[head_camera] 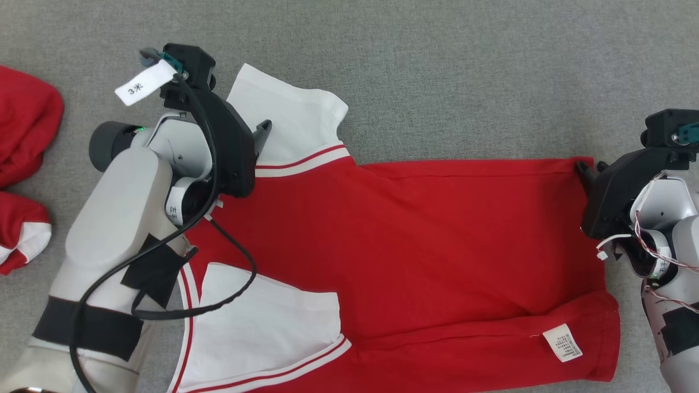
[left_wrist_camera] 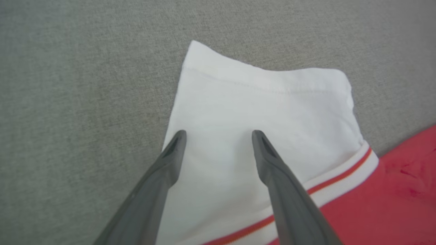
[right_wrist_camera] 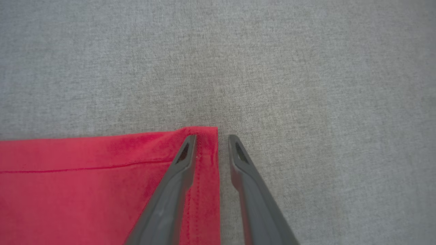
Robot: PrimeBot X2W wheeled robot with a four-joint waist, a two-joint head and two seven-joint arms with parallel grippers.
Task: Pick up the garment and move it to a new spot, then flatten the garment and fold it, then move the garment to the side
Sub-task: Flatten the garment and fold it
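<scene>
A red jersey garment [head_camera: 409, 245] with white sleeves and red-and-white striped trim lies spread flat on the grey fabric-covered table [head_camera: 437, 65]. Its shoulder end is toward the robot's left and its hem toward the right. The far white short sleeve [left_wrist_camera: 259, 112] sticks out flat onto the table, while the near white sleeve [head_camera: 262, 322] lies folded in over the red body. Along the near edge a strip of red cloth looks turned over, with a small white printed care label [head_camera: 562, 342] showing by the hem.

The left tool [left_wrist_camera: 219, 134] is released, its two dark fingers spread wide above the far sleeve, one tip near the sleeve's outer edge and the other over its middle. A black cable [head_camera: 229, 295] loops from that arm across the shirt, and a white paper tag [head_camera: 143, 82] hangs at the wrist.

The right tool [right_wrist_camera: 212, 139] is at the far hem corner with its jaws narrowly apart and not clenched. One finger lies over the stitched hem, the other over bare table just beyond the edge. Whether the tips touch the cloth cannot be told.

A bundle of red cloth [head_camera: 24, 125] and a red-and-white cloth piece [head_camera: 19, 240] sit well apart at the left.
</scene>
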